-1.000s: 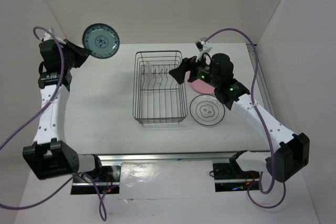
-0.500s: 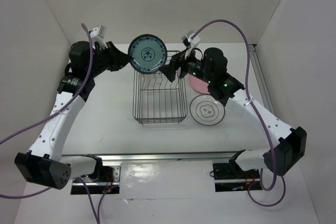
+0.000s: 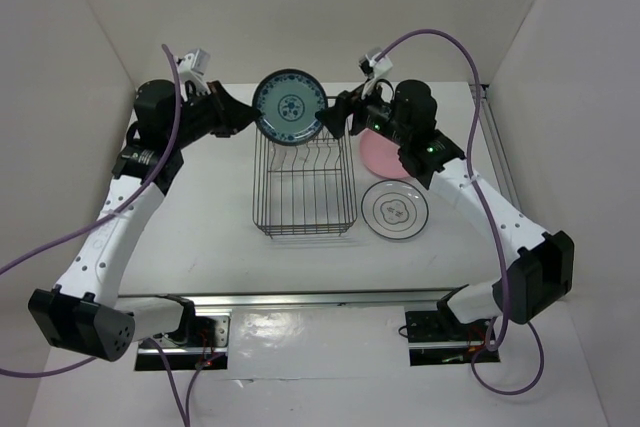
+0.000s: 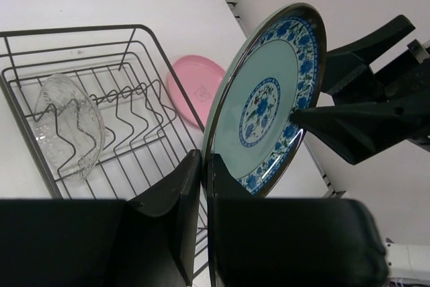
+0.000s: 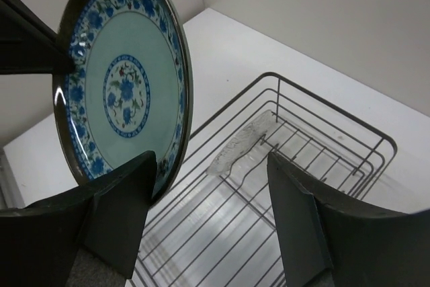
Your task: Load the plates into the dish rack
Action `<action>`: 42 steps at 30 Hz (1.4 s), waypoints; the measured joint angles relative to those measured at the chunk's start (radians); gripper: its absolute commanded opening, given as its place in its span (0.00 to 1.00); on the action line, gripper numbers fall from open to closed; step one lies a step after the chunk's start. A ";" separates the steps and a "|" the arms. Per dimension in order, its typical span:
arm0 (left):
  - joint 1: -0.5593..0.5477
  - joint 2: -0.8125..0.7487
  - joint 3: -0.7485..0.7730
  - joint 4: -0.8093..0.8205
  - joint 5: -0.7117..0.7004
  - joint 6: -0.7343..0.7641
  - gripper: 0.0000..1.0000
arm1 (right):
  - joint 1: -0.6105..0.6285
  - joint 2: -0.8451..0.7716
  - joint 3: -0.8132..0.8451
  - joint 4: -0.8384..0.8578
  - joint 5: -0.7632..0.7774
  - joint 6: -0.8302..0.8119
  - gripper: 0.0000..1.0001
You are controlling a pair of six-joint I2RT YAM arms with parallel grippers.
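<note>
1. White round plate with black rings (image 3: 395,210): flat on the white table (image 3: 200,197), just right of the rack's near half. Not loaded.
2. Rectangular black wire dish rack (image 3: 258,187): centre of the table, prong row running crosswise.
3. Plain pink round plate (image 3: 381,154): flat on the table beside the rack's far right side. Not loaded.
4. Clear glass squarish plate (image 4: 67,126): stands on edge among the prongs at the rack's far end. Loaded.
5. Dark teal patterned round plate (image 3: 289,107): in the air, nearly flat, above the rack's far end.
6. Left gripper (image 4: 205,166): fingers pinched narrow on the teal plate's rim.
7. Right gripper (image 5: 211,162): fingers spread wide, holding nothing, close against the plate's opposite rim. The rim lies between them.

Hazards, as judged:
- One rim pinch carries the plate, so a knock from a right finger could pivot it or slip it free.
- If the left gripper lets go before the right one bites, the plate would fall onto the wires or the glass plate.
- A lowering off-slot could catch on the prongs.
</note>
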 measured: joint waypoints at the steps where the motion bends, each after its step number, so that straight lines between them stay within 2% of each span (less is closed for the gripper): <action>1: 0.000 0.000 -0.002 0.003 0.007 0.000 0.00 | 0.000 0.001 0.000 0.008 -0.007 0.008 0.73; 3: -0.001 0.000 -0.004 0.013 0.027 -0.004 0.00 | -0.004 0.001 0.000 0.031 -0.032 0.034 0.72; 10: -0.008 0.000 -0.006 0.036 0.062 -0.007 0.00 | -0.027 0.003 0.000 0.128 -0.116 0.123 0.51; 11: -0.008 0.000 -0.006 0.036 0.064 -0.007 0.00 | -0.031 0.005 -0.002 0.143 -0.129 0.140 0.40; 13: -0.008 0.000 -0.006 0.035 0.066 -0.007 0.00 | -0.038 0.010 -0.002 0.169 -0.151 0.165 0.30; 14: -0.008 0.000 -0.006 0.035 0.067 -0.007 0.00 | -0.042 0.012 -0.002 0.178 -0.158 0.179 0.21; 15: -0.008 0.000 -0.006 0.035 0.066 -0.007 0.00 | -0.045 0.015 -0.002 0.185 -0.166 0.192 0.07; 16: -0.008 0.000 -0.006 0.035 0.066 -0.006 0.00 | -0.047 0.018 -0.002 0.191 -0.172 0.199 0.00; 20: -0.015 -0.002 -0.008 0.034 0.076 -0.002 0.02 | -0.055 0.030 -0.002 0.201 -0.158 0.248 0.00; 21: -0.015 -0.002 -0.008 0.034 0.074 -0.002 0.13 | -0.055 0.031 -0.003 0.201 -0.157 0.254 0.00; 22: -0.015 -0.002 -0.008 0.033 0.071 -0.003 0.29 | -0.055 0.031 -0.004 0.201 -0.153 0.257 0.00; 23: -0.015 -0.002 -0.008 0.034 0.066 -0.002 0.49 | -0.055 0.031 -0.004 0.202 -0.150 0.261 0.00; 24: -0.015 -0.002 -0.008 0.035 0.061 -0.002 0.79 | -0.054 0.031 -0.005 0.201 -0.144 0.263 0.00; 26: -0.015 -0.004 -0.010 0.034 0.038 -0.005 0.89 | -0.046 0.031 -0.006 0.190 -0.114 0.263 0.00; 27: -0.015 -0.007 -0.013 0.034 0.026 -0.006 1.00 | -0.040 0.031 -0.006 0.181 -0.078 0.260 0.00; 31: -0.014 -0.034 -0.015 0.009 -0.077 -0.009 1.00 | 0.010 0.031 0.008 0.104 0.121 0.242 0.00; 35: 0.005 -0.061 0.004 -0.084 -0.249 -0.028 1.00 | 0.086 0.037 0.054 0.006 0.407 0.221 0.00; 39: 0.091 -0.026 0.096 -0.230 -0.388 -0.058 1.00 | 0.187 0.083 0.132 -0.054 0.701 0.197 0.00; 42: 0.146 -0.013 0.102 -0.298 -0.446 -0.061 1.00 | 0.261 0.143 0.187 -0.104 0.930 0.180 0.00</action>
